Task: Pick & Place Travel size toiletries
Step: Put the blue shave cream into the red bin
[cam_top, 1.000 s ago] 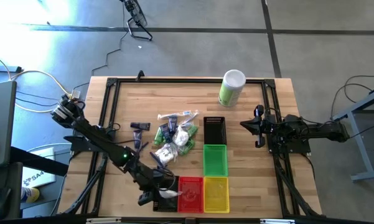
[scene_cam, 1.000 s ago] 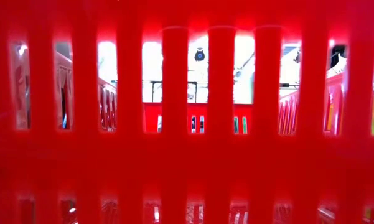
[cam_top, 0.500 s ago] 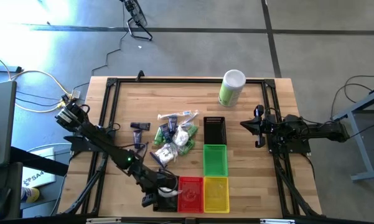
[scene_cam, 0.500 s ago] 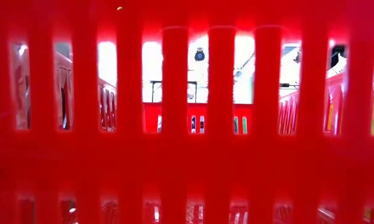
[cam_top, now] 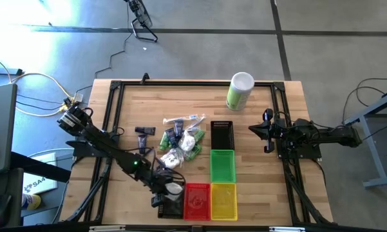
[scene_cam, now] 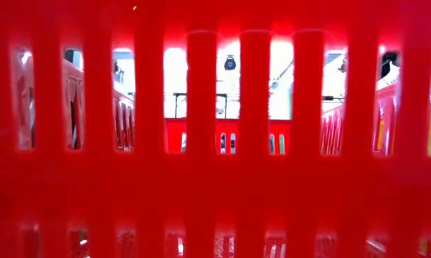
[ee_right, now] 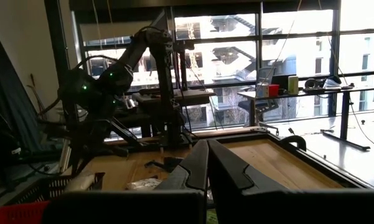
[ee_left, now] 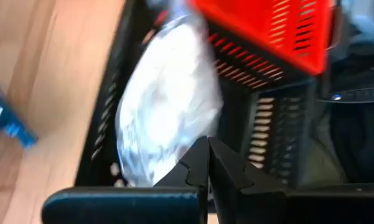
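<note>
at the bench's near edge, left of the red basket (cam_top: 196,200): left gripper (cam_top: 169,195), fingers pressed together with nothing between them, over a black basket (cam_top: 172,207) that stands just beside the red one. one white crinkly pouch (ee_left: 165,121) lies in that black basket, just ahead of the closed fingertips in the left wrist view. yellow basket (cam_top: 223,200) touching the red one on its right; green basket (cam_top: 223,165) behind the yellow; a second black basket (cam_top: 221,135) behind the green, toward mid-bench. mid-bench, left of the green and black baskets: heap of travel size toiletries (cam_top: 180,143), mixed white pouches, dark blue tubes, small green bottles and clear-wrapped sticks, lying touching and overlapping. two dark tubes lie apart to the heap's left. far edge, right of centre: tall green-and-white canister (cam_top: 239,91), upright. right edge, about midway: right gripper (cam_top: 252,129), fingers pressed together, holding nothing, well apart from the heap. low view filled by the red basket's slotted wall.
</note>
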Robot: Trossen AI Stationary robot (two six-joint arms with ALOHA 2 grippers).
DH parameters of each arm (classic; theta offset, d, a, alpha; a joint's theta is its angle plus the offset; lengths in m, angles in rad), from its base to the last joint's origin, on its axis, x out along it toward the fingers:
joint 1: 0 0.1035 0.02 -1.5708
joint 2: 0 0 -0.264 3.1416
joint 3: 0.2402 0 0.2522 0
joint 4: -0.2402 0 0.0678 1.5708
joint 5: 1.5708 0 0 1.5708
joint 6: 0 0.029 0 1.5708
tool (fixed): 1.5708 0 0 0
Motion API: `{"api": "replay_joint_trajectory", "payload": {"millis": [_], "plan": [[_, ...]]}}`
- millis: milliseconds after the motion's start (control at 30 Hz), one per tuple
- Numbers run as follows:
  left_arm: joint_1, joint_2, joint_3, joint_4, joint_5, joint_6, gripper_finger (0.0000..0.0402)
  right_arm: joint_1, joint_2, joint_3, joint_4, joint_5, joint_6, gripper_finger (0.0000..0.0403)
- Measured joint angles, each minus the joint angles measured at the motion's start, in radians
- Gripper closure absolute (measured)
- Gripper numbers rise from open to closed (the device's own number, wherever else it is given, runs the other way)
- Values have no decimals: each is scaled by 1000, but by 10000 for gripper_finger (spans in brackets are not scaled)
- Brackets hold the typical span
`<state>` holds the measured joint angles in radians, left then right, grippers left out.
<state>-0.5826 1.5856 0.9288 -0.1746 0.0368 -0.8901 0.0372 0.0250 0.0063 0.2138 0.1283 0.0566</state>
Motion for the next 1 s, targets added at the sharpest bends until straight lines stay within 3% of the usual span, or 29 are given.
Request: {"api": "replay_joint_trajectory", "payload": {"millis": [233, 567, 700, 1000], "plan": [[-1, 0, 139, -32, 0, 176, 401, 0, 0, 0, 0, 0, 0, 401], [1, 0, 312, -323, -77, 318, 401, 0, 0, 0, 0, 0, 0, 401], [1, 0, 334, -343, -210, 319, 401, 0, 0, 0, 0, 0, 0, 401], [1, 0, 337, -339, -718, 305, 401, 0, 0, 0, 0, 0, 0, 401]]}}
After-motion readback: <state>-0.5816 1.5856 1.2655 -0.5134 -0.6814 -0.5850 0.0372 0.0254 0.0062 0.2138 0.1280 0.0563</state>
